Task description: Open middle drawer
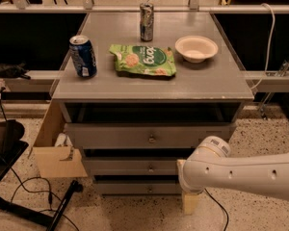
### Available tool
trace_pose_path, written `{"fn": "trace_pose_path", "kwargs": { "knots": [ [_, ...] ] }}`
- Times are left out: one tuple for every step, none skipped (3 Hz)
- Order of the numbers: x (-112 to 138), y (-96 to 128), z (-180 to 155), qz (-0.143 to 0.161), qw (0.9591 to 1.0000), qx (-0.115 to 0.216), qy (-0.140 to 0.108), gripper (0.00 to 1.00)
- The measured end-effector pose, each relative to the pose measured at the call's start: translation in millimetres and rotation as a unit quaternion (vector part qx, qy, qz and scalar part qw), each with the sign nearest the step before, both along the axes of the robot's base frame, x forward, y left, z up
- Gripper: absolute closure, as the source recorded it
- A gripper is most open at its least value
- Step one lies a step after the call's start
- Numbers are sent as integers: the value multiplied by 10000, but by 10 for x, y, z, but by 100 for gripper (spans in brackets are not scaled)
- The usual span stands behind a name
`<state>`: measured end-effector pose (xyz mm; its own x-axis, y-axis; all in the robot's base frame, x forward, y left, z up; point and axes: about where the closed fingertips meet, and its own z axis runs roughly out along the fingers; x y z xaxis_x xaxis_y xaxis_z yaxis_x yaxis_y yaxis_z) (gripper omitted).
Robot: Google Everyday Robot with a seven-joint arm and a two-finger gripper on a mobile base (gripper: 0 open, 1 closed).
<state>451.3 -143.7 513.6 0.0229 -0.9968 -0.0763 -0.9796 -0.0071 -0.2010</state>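
The grey cabinet has three flat drawer fronts. The middle drawer is shut flush, and its small round metal knob sits at centre. The taller top drawer is above it and a slim bottom drawer is below. My white arm comes in from the right and covers the right ends of the lower two drawers. My gripper hangs pale and downward below the arm, near the floor at the cabinet's lower right. It is right of and below the middle knob and apart from it.
On the cabinet top stand a blue can, a green snack bag, a white bowl and a silver can. A cardboard box sits at the cabinet's left. Cables and a black stand lie on the floor at left.
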Motion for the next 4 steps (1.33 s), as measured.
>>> {"fn": "trace_pose_path", "kwargs": {
  "knots": [
    [194, -76, -301, -267, 9996, 28, -11, 0],
    [425, -167, -474, -562, 9984, 21, -13, 0],
    [635, -208, -666, -763, 9970, 111, -93, 0],
    [867, -148, -941, -922, 9949, 336, -226, 4]
  ]
}}
